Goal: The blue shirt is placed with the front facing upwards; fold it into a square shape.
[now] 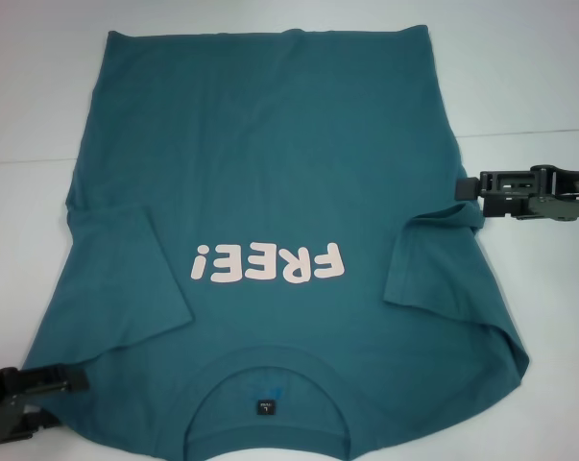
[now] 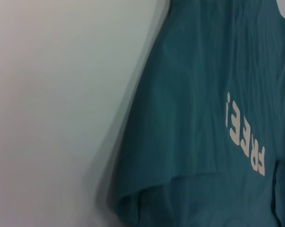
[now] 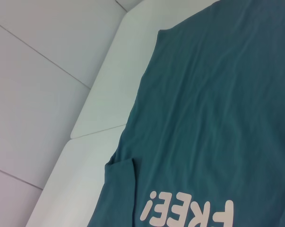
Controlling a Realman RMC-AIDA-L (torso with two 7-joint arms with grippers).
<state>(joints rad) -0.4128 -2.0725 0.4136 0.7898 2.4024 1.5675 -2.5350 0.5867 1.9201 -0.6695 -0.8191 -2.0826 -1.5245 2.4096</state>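
The blue shirt [image 1: 289, 173] lies spread flat on the white table, front up, with pale pink "FREE!" lettering [image 1: 270, 262] across the chest. Its round collar [image 1: 268, 379] and small dark label [image 1: 266, 405] lie at the near edge, and the hem is at the far side. Both short sleeves lie folded inward over the body. My left gripper [image 1: 63, 379] sits at the near left, by the shirt's shoulder. My right gripper [image 1: 462, 188] hovers over the shirt's right side edge just above the folded sleeve. The wrist views show the shirt [image 2: 203, 94] [image 3: 218, 104] and the table.
The white table [image 1: 529, 86] extends bare on both sides of the shirt, with a seam line [image 1: 30, 158] across it. In the right wrist view the table's far edge [image 3: 92, 109] borders pale panels beyond.
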